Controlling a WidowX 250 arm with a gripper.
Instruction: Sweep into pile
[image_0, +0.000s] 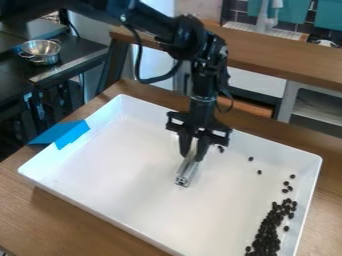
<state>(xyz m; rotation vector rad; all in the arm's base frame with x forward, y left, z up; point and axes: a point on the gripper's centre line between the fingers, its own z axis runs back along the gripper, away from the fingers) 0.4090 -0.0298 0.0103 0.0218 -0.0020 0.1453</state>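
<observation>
nearest, in the lower right of the white tray (113, 175), dark beans (268, 231) lie in a dense, elongated cluster along the right wall, with a few loose ones around its upper end. farther in, near the tray's middle, a silvery metal bar (187, 172) slants down from the black gripper (192, 155), whose fingers are closed around its upper part. stray beans (251, 159) sit just beside the gripper and between it and the right wall. blue tape (72, 134) crosses the tray's left rim. beyond, a metal bowl (41, 50) rests on a dark counter (70, 55).
</observation>
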